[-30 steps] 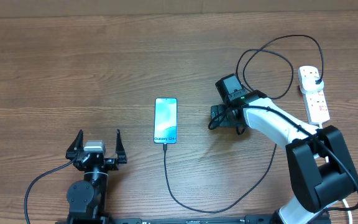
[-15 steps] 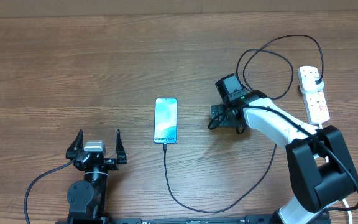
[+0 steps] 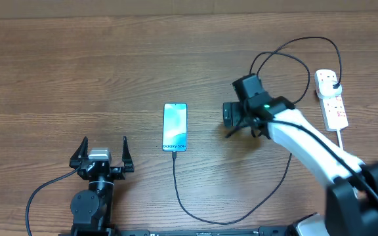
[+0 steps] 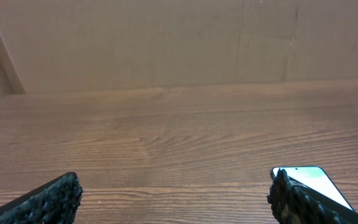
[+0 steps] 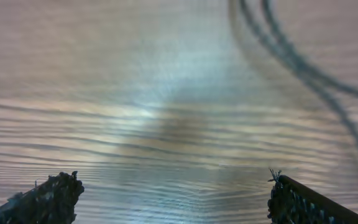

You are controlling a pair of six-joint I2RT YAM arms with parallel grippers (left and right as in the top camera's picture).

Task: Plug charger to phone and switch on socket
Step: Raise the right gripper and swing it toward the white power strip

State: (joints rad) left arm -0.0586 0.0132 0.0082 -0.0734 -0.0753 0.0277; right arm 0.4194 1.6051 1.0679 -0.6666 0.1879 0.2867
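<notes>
The phone (image 3: 174, 126) lies flat mid-table with its blue-teal screen up; its corner shows in the left wrist view (image 4: 312, 179). The thin black charger cable (image 3: 202, 219) has its tip at the phone's near end. It loops right and back up to a black plug (image 3: 334, 81) seated in the white power strip (image 3: 332, 103) at the far right. My right gripper (image 3: 230, 117) (image 5: 173, 199) is open and empty over bare wood, right of the phone. The cable (image 5: 291, 56) shows blurred ahead of it. My left gripper (image 3: 102, 149) (image 4: 173, 199) is open and empty, near-left of the phone.
The power strip's white cord (image 3: 342, 139) runs toward the near right edge. A cardboard wall (image 4: 166, 43) stands at the table's far edge. The wooden table (image 3: 77, 72) is bare on the left and back.
My right arm has swung, and its gripper has shifted slightly up and away; its wrist view is blurred by motion. The left arm, phone and cable have not moved.
</notes>
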